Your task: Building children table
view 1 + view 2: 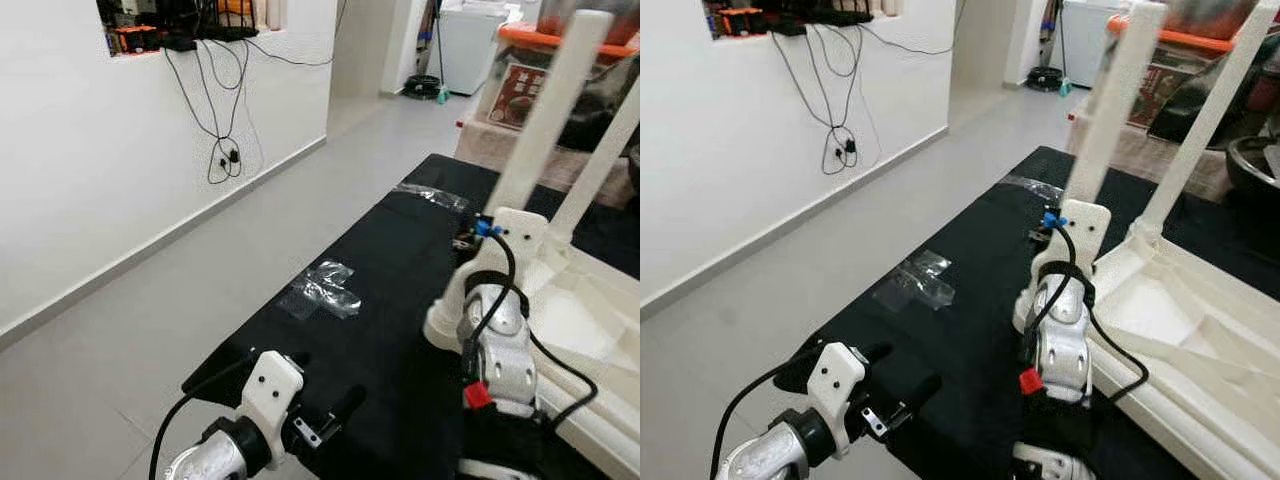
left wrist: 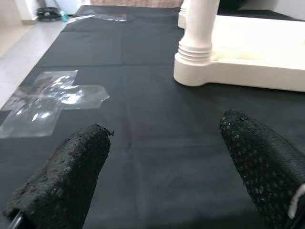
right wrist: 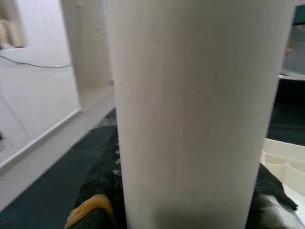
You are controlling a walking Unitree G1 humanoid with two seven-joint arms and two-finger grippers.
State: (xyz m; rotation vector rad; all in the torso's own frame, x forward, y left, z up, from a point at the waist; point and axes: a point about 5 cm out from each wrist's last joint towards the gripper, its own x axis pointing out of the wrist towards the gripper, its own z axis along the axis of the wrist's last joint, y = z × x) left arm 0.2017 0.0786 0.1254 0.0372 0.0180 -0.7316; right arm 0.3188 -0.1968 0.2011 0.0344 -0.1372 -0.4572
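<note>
On the black mat [image 1: 400, 300], the upturned white table top [image 1: 1200, 340] is seen lying toward the mat's right side, its near-corner leg [image 3: 195, 109] being clasped by the right pincer [image 3: 190, 195], while the left pincer [image 2: 176, 167] is held wide apart over the mat's near edge.

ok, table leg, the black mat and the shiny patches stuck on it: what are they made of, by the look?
Table leg: looks like moulded plastic, cream, smooth matte, with ribbed rings at its base; painted wood can't be ruled out.
Black mat: probably woven fabric, matte, with faint creases.
Shiny patches: clear plastic tape, glossy, wrinkled, the mat showing through.
Right gripper is clamped on the leg.
</note>
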